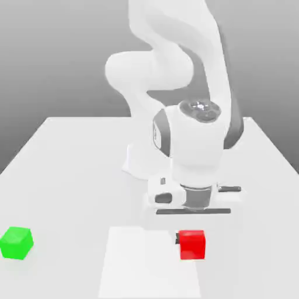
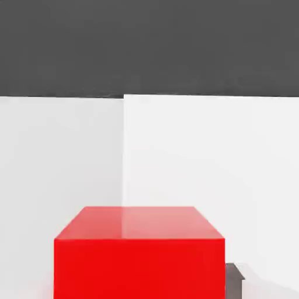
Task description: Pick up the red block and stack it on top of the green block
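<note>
Exterior view. The arm (image 1: 175, 76) stands at the middle of the white desk (image 1: 64, 169), bent forward, its hand (image 1: 193, 195) low over the near half of the desk. The top of the arm is cut off by the frame's upper edge. The red block (image 1: 192, 244) sits directly below the hand, held up above the desk, in front of the edge of a brighter white rectangle (image 1: 140, 263). The fingers (image 1: 178, 237) are hard to make out: only a small dark tip shows, touching the block's side toward the exterior view's left. The other finger is hidden behind the block or the hand. The fingers grip the block. The green block (image 1: 16, 243) rests on the desk well apart, near the exterior view's left edge, clear of the arm.

Hand view. The red block (image 2: 139, 254) lies close before the camera, its lower part cut off by the frame. A dark finger (image 2: 234, 279) shows as a small piece just beside one side face of the block. The desk (image 2: 58, 163) runs behind, with the brighter rectangle (image 2: 210, 157) meeting it along a straight seam. A dark grey background lies beyond.
</note>
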